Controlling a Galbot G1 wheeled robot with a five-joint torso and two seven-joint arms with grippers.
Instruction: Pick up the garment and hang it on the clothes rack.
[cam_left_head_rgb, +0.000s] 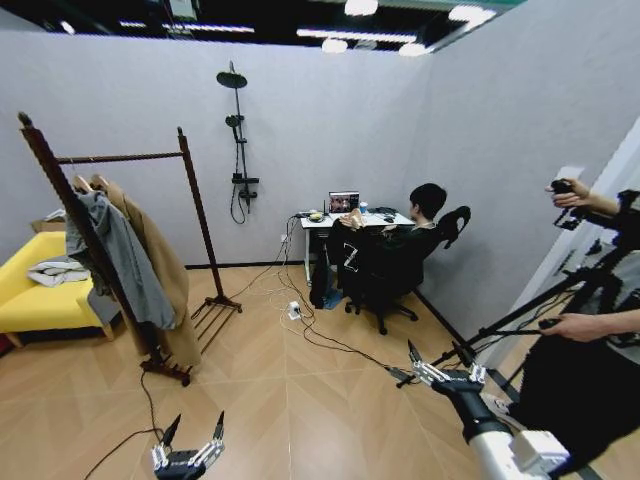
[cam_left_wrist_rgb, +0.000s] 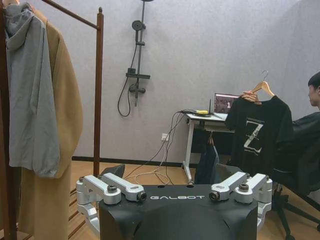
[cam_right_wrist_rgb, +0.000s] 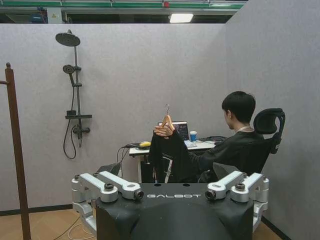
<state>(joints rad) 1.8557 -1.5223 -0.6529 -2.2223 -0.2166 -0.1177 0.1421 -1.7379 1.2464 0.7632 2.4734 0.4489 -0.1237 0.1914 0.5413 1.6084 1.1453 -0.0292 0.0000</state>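
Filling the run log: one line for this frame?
black T-shirt: on hanger, held up by seated person's hand | clothes rack: coats only | left gripper: open | right gripper: open

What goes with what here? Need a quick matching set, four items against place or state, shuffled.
Things:
1. garment
2. grey jacket
3. left gripper
4. shower stand

Place or state:
A. fixed to the back wall
B. open, low over the wooden floor
C. held up on its hanger by a seated person's hand, near the desk
D. hanging on the clothes rack next to the tan coat

Pairs: 1-C, 2-D, 3-B, 4-A
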